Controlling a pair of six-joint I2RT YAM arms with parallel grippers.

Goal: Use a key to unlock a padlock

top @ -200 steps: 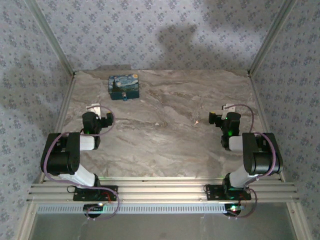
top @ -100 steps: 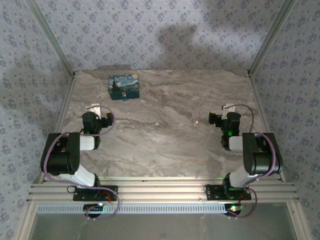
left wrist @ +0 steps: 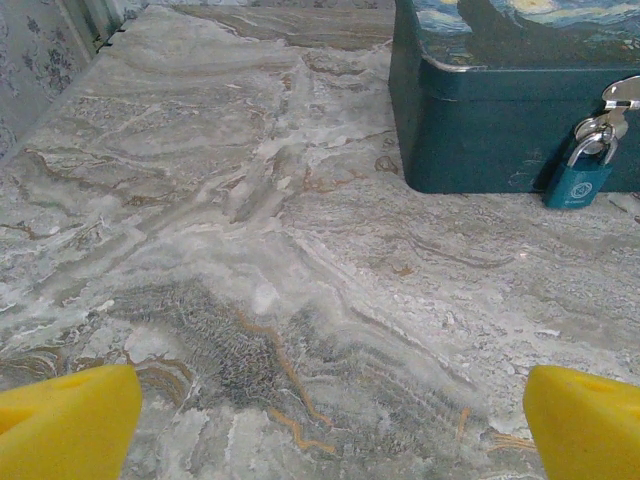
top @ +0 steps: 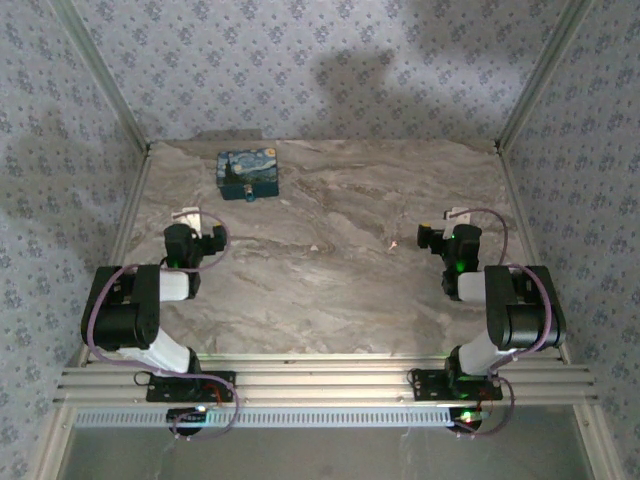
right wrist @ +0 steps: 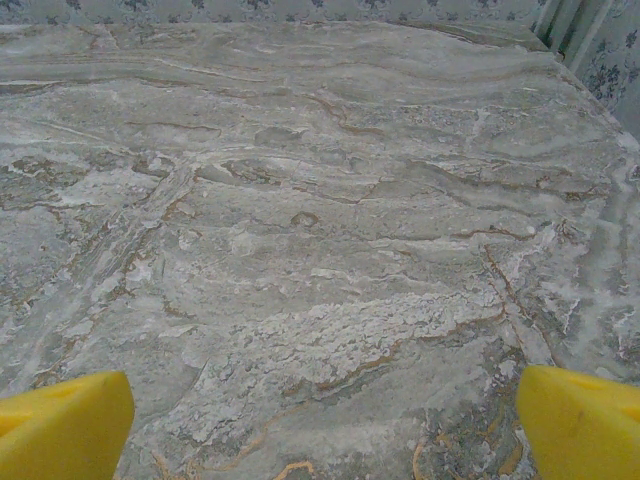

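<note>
Your left gripper [left wrist: 320, 425] and right gripper [right wrist: 320, 425] are spread wide, holding nothing. The tiny blue metal padlock [left wrist: 578, 172] hangs on the front of the dark blue painted tin box [left wrist: 470, 120]. It looks light, hard and slippery, so pinch its flat sides.

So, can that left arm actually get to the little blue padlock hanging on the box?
Probably yes. The padlock hangs at the front of the box, on the side facing the left end effector. Its jaws stand open, and there is just bare table between them.
</note>
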